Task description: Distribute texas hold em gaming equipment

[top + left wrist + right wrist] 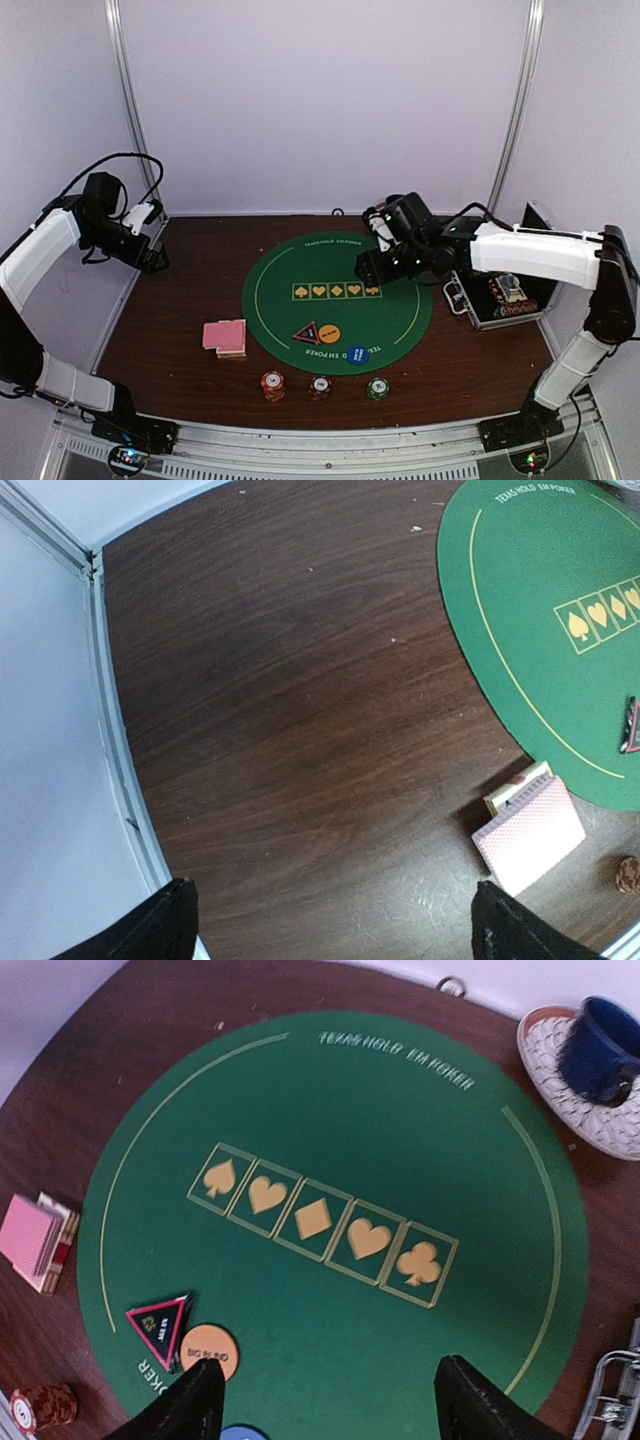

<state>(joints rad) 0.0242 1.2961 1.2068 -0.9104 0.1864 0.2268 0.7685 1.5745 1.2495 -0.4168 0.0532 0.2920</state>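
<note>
Right pincer (328, 1362), spread, hangs above the green mat (330, 1090), apparently to reach the orange disc (208, 1348); left pincer (332, 885), spread, stands clear.

From the right wrist, the blue round button disc (245, 1432) is only a sliver at the near edge of the view. The orange round button disc (212, 1345) has its near rim tucked under a black finger (185, 1410) of the right gripper (328, 1363). The orange-red striped chip stack (40, 1407) is wholly in view at the near left corner, and the dark blue mug (600, 1050) is cut off on the right. From the left wrist, the black red-edged triangle marker (631, 725) shows only a thin strip at the right edge. From overhead, the right arm (520, 255) covers the far side of the silver-edged black case (495, 305), whose contents are too small to make out.
</note>
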